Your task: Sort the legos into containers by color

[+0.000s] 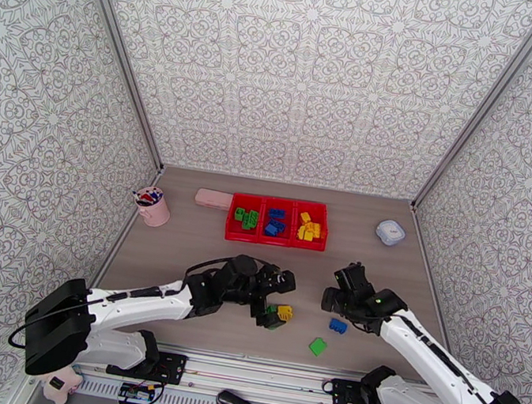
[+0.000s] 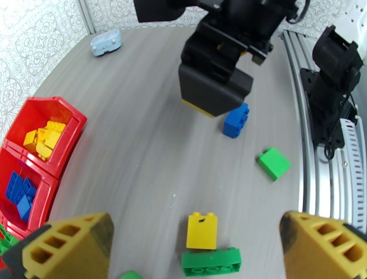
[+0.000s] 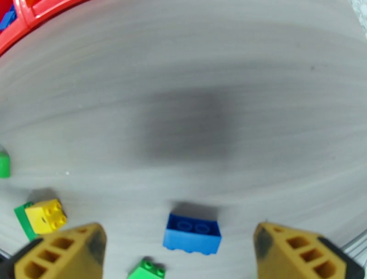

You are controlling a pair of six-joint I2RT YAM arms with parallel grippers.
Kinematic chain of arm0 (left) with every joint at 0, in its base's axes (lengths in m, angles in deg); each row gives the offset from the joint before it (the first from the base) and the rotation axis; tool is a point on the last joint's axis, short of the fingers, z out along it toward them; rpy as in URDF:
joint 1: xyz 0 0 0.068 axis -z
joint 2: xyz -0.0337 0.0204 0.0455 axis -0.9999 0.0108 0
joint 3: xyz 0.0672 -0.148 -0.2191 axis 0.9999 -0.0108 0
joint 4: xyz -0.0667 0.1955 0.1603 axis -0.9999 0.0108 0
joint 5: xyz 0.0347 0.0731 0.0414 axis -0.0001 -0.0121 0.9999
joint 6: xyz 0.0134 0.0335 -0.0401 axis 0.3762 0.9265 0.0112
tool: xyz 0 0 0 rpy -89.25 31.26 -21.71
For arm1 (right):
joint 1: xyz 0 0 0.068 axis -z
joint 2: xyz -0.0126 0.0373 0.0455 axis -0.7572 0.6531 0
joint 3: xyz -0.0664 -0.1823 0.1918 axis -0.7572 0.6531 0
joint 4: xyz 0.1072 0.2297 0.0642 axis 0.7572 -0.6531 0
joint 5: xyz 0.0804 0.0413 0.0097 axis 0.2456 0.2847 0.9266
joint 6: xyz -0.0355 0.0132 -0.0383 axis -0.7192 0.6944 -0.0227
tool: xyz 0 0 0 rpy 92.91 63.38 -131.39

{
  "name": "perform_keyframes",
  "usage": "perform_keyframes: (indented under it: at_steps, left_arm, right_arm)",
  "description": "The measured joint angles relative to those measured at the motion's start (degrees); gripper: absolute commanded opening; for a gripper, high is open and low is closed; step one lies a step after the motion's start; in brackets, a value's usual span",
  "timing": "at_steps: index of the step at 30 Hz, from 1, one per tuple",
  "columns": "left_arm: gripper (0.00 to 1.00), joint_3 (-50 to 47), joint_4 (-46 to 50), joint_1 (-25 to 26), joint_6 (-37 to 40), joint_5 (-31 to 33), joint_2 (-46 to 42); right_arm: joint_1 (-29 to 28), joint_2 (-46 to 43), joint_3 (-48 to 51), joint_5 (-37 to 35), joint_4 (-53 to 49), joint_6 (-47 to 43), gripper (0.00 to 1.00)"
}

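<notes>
1. My right fingers (image 3: 64, 252) are standing spread wide and pinching nothing. My right gripper (image 3: 179, 238) is hovering low over the blue brick (image 3: 192, 233).
2. That brick is lying flat on the tabletop (image 1: 192, 268), right of the middle and toward the near edge. It is sitting between my two pads and apart from both.
3. I'm judging it light, stiff and hard, so it won't give under a squeeze. Its sides look smooth, so it could slip or twist. I'm planning to pinch it across its two short ends, well below the studs.
4. My left fingers (image 2: 69, 248) are spread fully too, holding nothing. My left gripper (image 2: 197, 231) is hanging over the yellow brick (image 2: 202, 230).
5. The yellow brick is touching a long green brick (image 2: 211, 261). I cannot tell whether it is sitting on it or just leaning against it, so a grab there could drag both.
6. Looking further out, a square green brick (image 2: 274, 163) is lying alone by the near edge, just beside the blue one.
7. The containers (image 1: 274, 242) are waiting at the middle of the far edge, holding green on the left, blue in the centre and yellow on the right. I'm reckoning the centre compartment is where my blue brick belongs.
</notes>
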Motion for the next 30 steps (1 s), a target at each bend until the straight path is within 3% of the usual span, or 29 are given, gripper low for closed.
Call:
perform_keyframes:
  at_steps: [15,30]
  left_arm:
    - [1.00,0.00,0.96,0.59,-0.02,0.04,-0.46]
    - [1.00,-0.04,1.18,0.61,-0.04,0.22,-0.72]
  right_arm:
    - [0.00,2.27,6.12,5.64,1.27,4.22,0.86]
    - [0.00,8.22,7.21,6.95,5.73,6.47,0.60]
